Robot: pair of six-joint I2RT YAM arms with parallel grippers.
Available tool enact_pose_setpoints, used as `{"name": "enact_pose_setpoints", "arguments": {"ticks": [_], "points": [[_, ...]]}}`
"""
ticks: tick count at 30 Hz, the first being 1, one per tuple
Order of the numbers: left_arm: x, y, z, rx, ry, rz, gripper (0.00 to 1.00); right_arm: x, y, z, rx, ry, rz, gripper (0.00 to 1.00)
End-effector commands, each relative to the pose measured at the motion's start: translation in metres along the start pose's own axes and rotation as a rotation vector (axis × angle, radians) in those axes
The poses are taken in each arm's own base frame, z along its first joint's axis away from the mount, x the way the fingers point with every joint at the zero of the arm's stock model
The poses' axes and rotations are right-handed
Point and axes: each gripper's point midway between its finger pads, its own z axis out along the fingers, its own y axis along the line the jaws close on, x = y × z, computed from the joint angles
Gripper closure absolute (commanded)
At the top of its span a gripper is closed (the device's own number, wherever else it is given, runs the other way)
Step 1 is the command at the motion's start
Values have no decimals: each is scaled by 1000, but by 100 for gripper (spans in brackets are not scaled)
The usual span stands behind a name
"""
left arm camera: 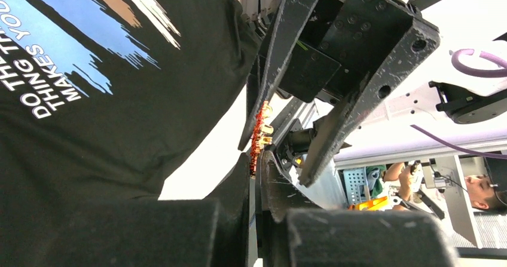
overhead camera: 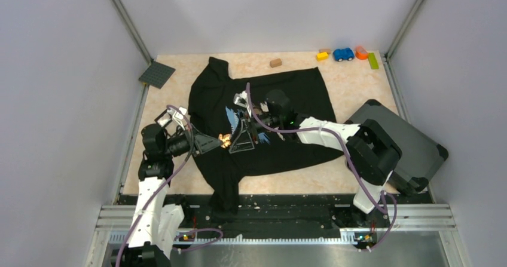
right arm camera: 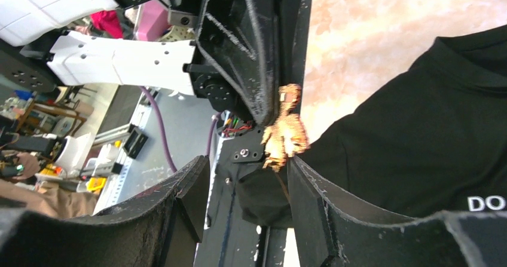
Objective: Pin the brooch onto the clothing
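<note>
Beige marbled tabletop [overhead camera: 359, 94]; tiny orange-red and gold flower-shaped brooch [right arm camera: 286, 132] held aloft, not yet pinned.

My black two-finger left claw [left arm camera: 256, 159] is clamped on the brooch, which sticks out just past its tips, above the black short-sleeved T-shirt [overhead camera: 299, 94] with blue, brown and white brush-stroke print. My black right claw [right arm camera: 248, 162] faces it with fingers half open. The brooch sits right at the tip of one of those fingers, and I cannot tell whether they touch. I judge this to be the preparing step: the pin has to be opened or re-gripped before it meets cloth. Next I would need a slow, fine closure of the right claw on the brooch or its clasp, with the left grip firm. Then the point goes down into the fabric lying beneath both claws.
</note>
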Motion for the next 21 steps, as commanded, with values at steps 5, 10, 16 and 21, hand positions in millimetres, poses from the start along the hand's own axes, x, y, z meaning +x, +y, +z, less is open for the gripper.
{"name": "enact_pose_setpoints", "arguments": {"ticks": [5,10,16,21], "points": [[-15,6,3,-16,-85,65,100,-1,28,4,-103,33,-50,49],[-15,12,5,-21,-87,56,100,-4,35,0,-105,26,-52,49],[-8,24,4,-65,-77,53,100,-13,38,1,-101,13,-32,50],[-9,21,4,-54,-90,61,100,-7,25,3,-36,44,23,52]]}}
